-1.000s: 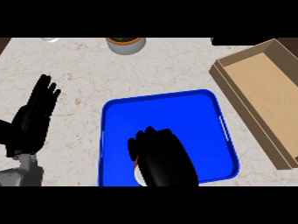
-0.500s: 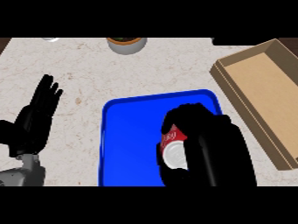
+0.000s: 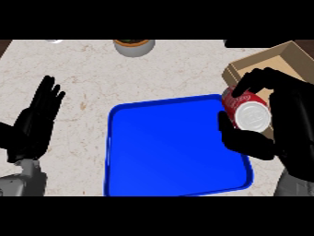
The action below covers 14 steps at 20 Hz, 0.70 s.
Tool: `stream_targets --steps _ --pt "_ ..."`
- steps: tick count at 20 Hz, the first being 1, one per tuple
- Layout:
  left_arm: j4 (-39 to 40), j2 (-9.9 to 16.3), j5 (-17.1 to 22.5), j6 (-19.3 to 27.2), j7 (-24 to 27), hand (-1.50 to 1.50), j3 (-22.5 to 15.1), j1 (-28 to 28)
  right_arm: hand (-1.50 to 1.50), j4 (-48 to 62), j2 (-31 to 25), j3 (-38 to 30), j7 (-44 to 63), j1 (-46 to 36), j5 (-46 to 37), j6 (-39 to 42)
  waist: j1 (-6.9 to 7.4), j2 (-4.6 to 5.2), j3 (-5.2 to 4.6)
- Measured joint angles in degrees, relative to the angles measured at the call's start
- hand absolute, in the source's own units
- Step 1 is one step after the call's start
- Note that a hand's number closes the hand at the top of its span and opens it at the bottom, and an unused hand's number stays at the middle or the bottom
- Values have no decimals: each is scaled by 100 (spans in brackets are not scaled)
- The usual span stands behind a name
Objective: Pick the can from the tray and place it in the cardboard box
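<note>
Aloft, the right hand (image 3: 282,124) curls round the can (image 3: 247,109) at the cardboard box (image 3: 296,60) rim; carry it well inside before releasing. Left hand (image 3: 37,120) rests, fingers straight.

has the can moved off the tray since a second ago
Yes. The can, held in the right hand, has moved right, from over the blue tray to its right edge, toward the cardboard box.
</note>
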<state>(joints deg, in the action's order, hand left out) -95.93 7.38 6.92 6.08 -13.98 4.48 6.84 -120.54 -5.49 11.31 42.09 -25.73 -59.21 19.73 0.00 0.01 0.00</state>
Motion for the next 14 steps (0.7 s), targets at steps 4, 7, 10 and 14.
stream_targets --steps 4,7,10,14 --pt "38 -74 -38 15 60 0 -37 -1 150 546 -295 -604 -414 -142 37 -292 13 4 1" --pt "-1 -49 26 -57 50 0 -9 -35 150 1141 -638 -930 -925 -48 -100 -721 28 10 2" --pt "-16 -45 5 -60 23 0 -13 -31 150 1700 -937 -1267 -1377 -99 -87 -987 29 11 2" --pt "-40 -90 -49 -71 99 0 -64 -107 150 2587 -1282 -1637 -1970 -236 -47 -1319 41 11 1"
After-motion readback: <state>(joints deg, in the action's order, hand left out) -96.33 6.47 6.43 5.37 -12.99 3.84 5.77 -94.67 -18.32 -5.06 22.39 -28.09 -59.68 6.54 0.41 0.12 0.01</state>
